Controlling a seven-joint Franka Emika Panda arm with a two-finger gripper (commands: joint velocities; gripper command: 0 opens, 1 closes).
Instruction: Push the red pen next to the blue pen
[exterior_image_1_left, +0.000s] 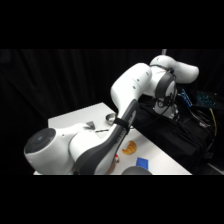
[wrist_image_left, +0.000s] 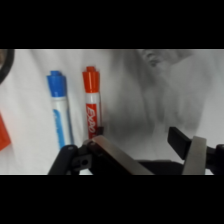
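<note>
**Red and blue pens side by side, push close to done**

Red pen (wrist_image_left: 91, 102) and blue pen (wrist_image_left: 60, 107) lying near-parallel on the white tabletop (wrist_image_left: 130, 90) in the wrist view, caps toward picture top, narrow strip of bare tabletop between. Not touching, but near. Lower end of the red pen just beside the gripper (wrist_image_left: 145, 150) finger on that side; contact or not, cannot tell.

Step in hand, as judged: final nudge to close the gap, or stop here.
- Push sideways against the red barrel near its middle, not the end, to avoid swinging it out of parallel.
- Slow and low, finger flat against the barrel; round body likely to roll and overshoot into the blue pen.
- Watch the orange-red object (wrist_image_left: 4, 132) at the left edge; well clear for now.

Gripper fingers spread wide: one metal finger (wrist_image_left: 120, 157) near the red pen, the other finger (wrist_image_left: 196, 155) well apart at the right, nothing between.

Arm pose, side view: folded low over the tabletop from the base at upper right, elbow high, forearm sloping down toward the camera, wrist end filling the lower left. Gripper hidden behind the arm there. Blue block (exterior_image_1_left: 143, 162) and orange toy (exterior_image_1_left: 129, 147) nearby, uninvolved.
</note>
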